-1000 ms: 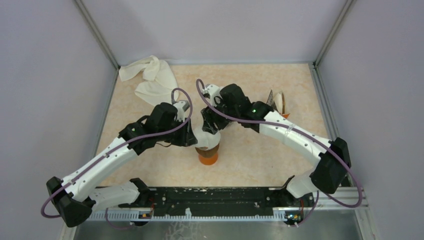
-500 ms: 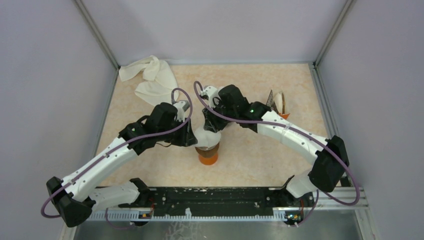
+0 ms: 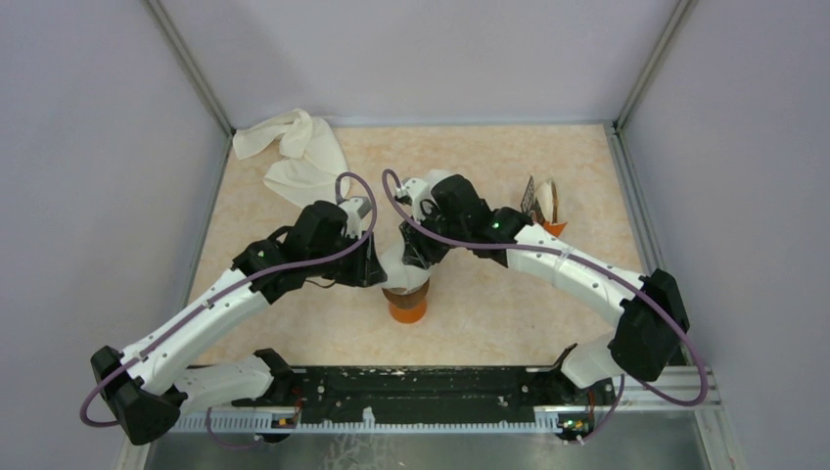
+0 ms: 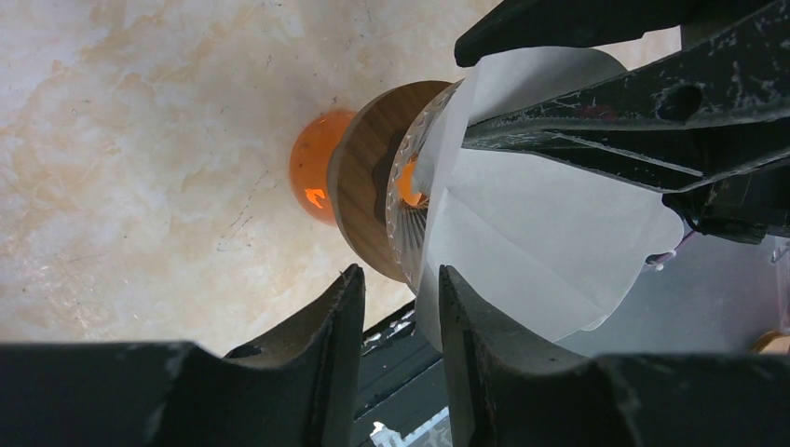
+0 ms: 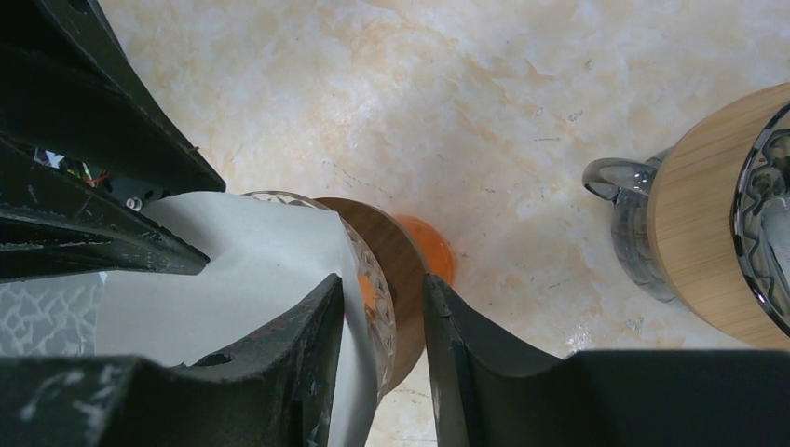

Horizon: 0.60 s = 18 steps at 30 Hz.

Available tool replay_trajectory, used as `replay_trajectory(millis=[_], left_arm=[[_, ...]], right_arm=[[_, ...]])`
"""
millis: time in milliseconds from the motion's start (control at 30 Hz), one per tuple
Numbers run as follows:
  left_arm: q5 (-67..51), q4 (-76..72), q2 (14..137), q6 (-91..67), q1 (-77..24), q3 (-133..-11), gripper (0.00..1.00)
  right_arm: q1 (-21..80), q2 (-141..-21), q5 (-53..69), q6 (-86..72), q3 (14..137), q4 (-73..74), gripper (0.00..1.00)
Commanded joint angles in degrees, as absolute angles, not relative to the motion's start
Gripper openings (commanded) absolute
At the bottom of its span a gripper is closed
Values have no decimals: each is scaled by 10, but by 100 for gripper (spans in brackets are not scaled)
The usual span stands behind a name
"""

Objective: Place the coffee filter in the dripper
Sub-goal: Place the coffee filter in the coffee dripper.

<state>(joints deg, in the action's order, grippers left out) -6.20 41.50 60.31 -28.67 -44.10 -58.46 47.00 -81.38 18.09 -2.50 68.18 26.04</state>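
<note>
Over the table's middle, the right gripper (image 5: 377,279) straddles the glass rim of the dripper (image 5: 399,256), one finger on the coffee filter (image 5: 251,270) side and one on the wooden collar's side. Its jaws are partly apart, and whether they pinch cannot be told. The left gripper (image 4: 399,275) brackets the opposite rim, its grip equally unclear. The filter sits in the cone but stands proud, so both probably flank it to seat the paper without tipping the orange base (image 4: 312,177).

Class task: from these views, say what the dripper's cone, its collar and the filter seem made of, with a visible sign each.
Cone: clear glass or plastic, I cannot tell which; ribbed, glinting. Collar: wood by its look; tan grain, matte. Filter: thin white paper; matte, creased.
</note>
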Motion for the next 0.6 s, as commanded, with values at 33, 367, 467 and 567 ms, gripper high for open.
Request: replay_trajectory(millis=[33,367,467,567], left_arm=[[-64,404,599,-284,-439,-581,42],[-61,398,599,-285,-439,-589,46],[-55,397,597,-286,-439,-595,48],[-48,396,595,-287,-439,-601,52]], right_arm=[[468,-792,171,-22,682,233,38],[470,-756,154,-45,716,269,50],[469,-747,127,-56,725,284,53],[469,-745,98,-64,732,303,54]])
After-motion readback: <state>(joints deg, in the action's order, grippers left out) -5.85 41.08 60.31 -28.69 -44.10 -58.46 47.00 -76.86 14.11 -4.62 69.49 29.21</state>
